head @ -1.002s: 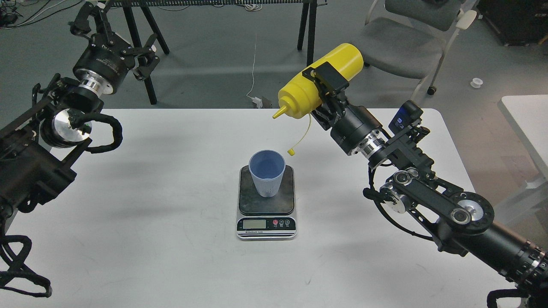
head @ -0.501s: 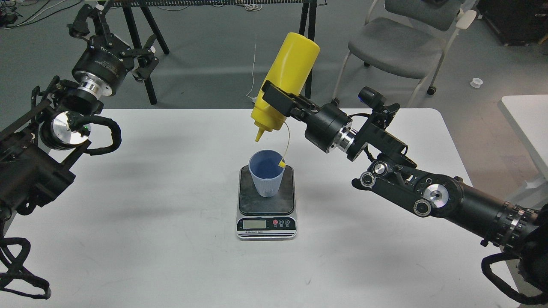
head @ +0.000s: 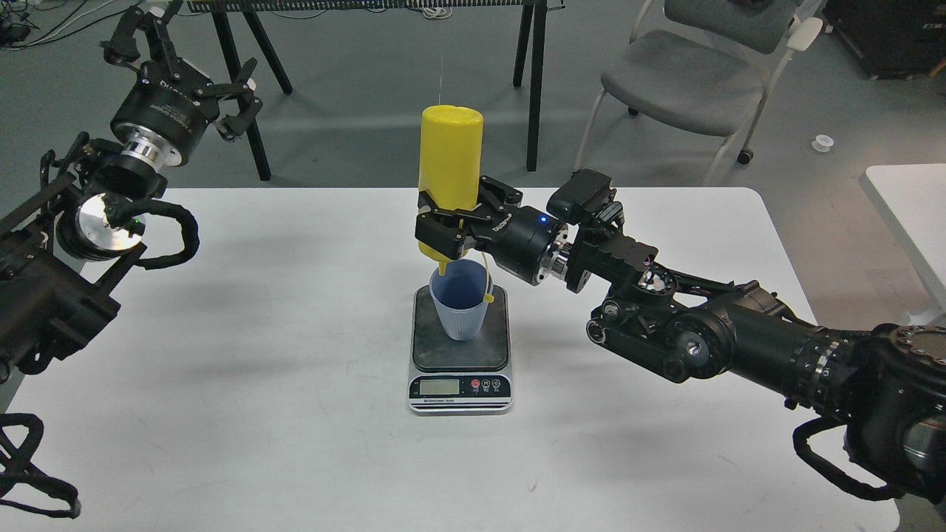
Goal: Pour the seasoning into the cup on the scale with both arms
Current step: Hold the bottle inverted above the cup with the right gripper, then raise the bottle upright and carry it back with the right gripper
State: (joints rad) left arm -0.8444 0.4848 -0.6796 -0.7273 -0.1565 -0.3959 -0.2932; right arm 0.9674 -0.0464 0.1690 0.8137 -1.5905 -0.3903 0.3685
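On the white worktop (head: 222, 414), the cup (head: 461, 303) sits on the scale (head: 460, 347). Right fingers (head: 443, 229) clamp the inverted seasoning (head: 449, 159) near its nozzle end; left fingers (head: 174, 44) spread, empty. Dangling cap may snag the rim, tipping the cup.

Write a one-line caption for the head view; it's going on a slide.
Right gripper holds the yellow squeeze bottle upside down over the blue cup on the scale.

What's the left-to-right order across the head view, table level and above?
left gripper → seasoning bottle, upside down in the right gripper over the cup on the scale → grey chair → second white table.
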